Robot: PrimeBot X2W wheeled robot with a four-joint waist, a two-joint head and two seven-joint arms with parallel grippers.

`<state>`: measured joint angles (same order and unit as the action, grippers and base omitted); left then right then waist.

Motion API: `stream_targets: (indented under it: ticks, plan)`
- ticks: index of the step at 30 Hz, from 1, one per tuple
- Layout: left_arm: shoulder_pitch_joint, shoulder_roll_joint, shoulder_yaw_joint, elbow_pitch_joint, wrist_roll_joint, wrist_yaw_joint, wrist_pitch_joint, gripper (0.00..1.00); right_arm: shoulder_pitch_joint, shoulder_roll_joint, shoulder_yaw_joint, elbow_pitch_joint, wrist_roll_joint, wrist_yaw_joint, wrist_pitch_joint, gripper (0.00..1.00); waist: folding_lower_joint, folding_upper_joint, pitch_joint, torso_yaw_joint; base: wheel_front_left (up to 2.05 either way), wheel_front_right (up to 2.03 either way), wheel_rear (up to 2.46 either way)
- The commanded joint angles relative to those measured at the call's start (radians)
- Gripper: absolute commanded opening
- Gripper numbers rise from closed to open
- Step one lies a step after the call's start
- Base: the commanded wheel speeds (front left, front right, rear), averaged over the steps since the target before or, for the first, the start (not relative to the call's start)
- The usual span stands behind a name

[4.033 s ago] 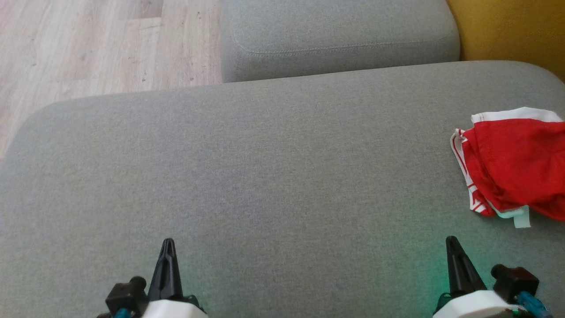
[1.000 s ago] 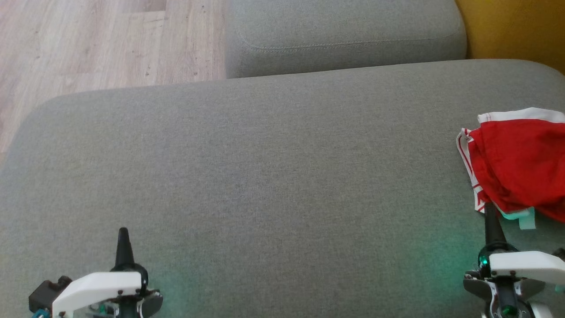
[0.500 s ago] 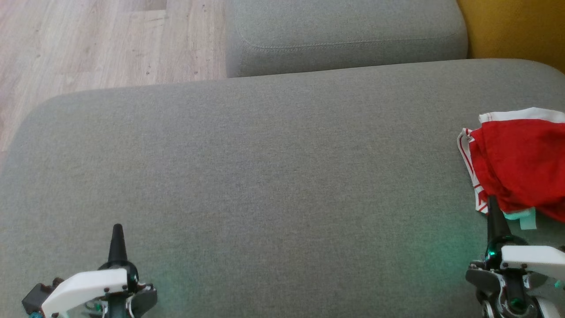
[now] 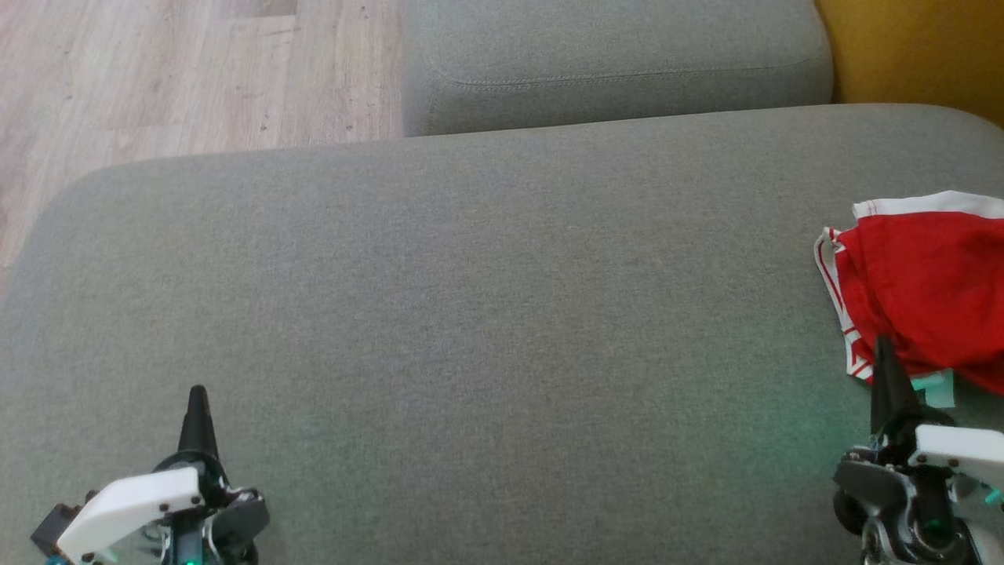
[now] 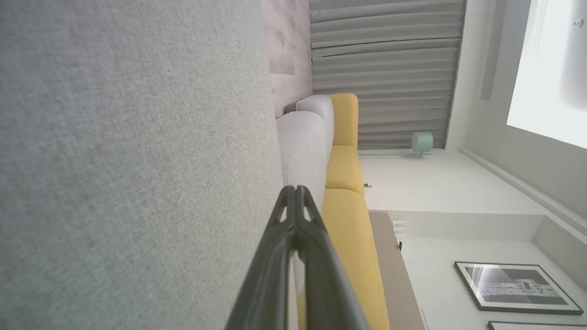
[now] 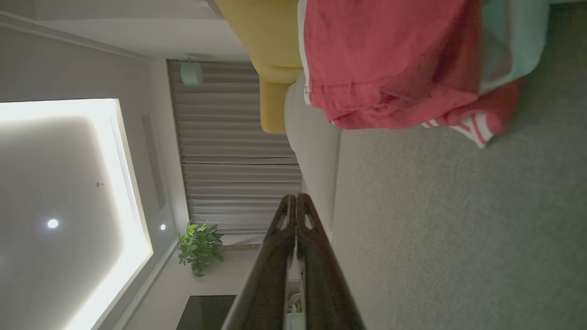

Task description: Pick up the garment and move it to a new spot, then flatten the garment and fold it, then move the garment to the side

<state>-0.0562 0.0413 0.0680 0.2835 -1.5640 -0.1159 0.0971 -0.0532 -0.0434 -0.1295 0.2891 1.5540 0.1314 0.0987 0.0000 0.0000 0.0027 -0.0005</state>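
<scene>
Red garment [image 4: 925, 290] crumpled just beyond closed right end effector [image 4: 885, 345] tip.

Head view: seat cushion [image 4: 471, 314] spans nearly the whole width. On it, far right: garment [image 4: 925, 290], running off the right edge. Behind the seat cushion and touching it, centre-right: 1 smaller cushion [image 4: 612, 63]. Behind-left of both: floor [image 4: 157, 71]. Right of the smaller cushion: sofa back [image 4: 918, 47]. 2 grippers over the seat's near part: left gripper [image 4: 196, 390] near-left, well apart from garment; right gripper [image 4: 885, 341] near-right, tip at garment's near-left corner, contact can't tell.
</scene>
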Motion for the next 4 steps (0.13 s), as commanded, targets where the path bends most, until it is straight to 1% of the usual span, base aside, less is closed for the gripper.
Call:
stream_targets:
  ticks: [1, 4]
  plan:
    - [-0.050, 0.009, 0.039, -0.036, -0.019, -0.011, 0.009, 0.00, -0.051, -0.007, 0.018, -0.042, 0.025, -0.001, 0.008, 0.00, 0.0000, 0.0000, 0.000, 0.000, 0.00, 0.00, 0.00]
    - [-0.052, 0.009, 0.046, -0.038, -0.045, -0.015, 0.016, 0.00, -0.055, -0.007, 0.016, -0.044, 0.055, -0.001, 0.015, 0.00, 0.0000, 0.0000, 0.000, 0.000, 0.00, 0.00, 0.00]
